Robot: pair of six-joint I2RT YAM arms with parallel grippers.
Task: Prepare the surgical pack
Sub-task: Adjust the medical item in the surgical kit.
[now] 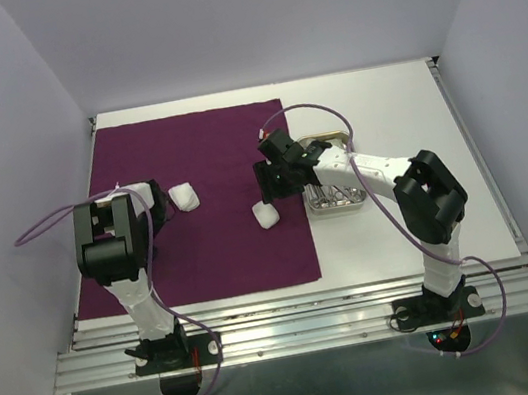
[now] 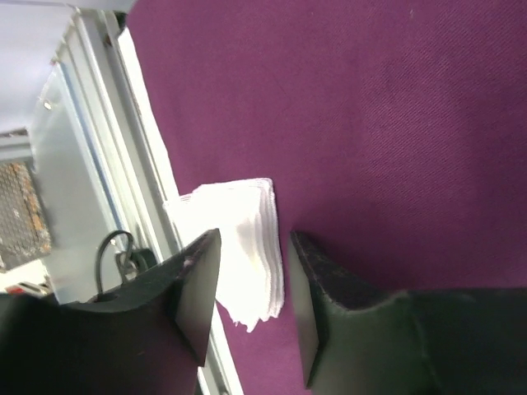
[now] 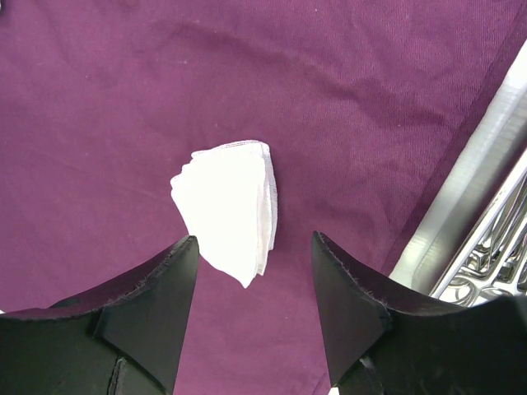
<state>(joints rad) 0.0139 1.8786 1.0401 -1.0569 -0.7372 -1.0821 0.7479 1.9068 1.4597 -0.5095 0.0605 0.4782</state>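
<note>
Soft, even light is falling from above, leaving the white table (image 1: pixel 400 104) bright without glare. The arms are casting only faint shadows on the purple drape (image 1: pixel 213 257). In the right wrist view the near fingers (image 3: pixel 148 313) are blurring slightly, and the steel tray (image 3: pixel 469 181) is glinting.

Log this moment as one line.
left fingers: open over edge gauze | right fingers: open over tray-side gauze | drape: spread flat | tray: beside drape, instruments inside | held: nothing
</note>
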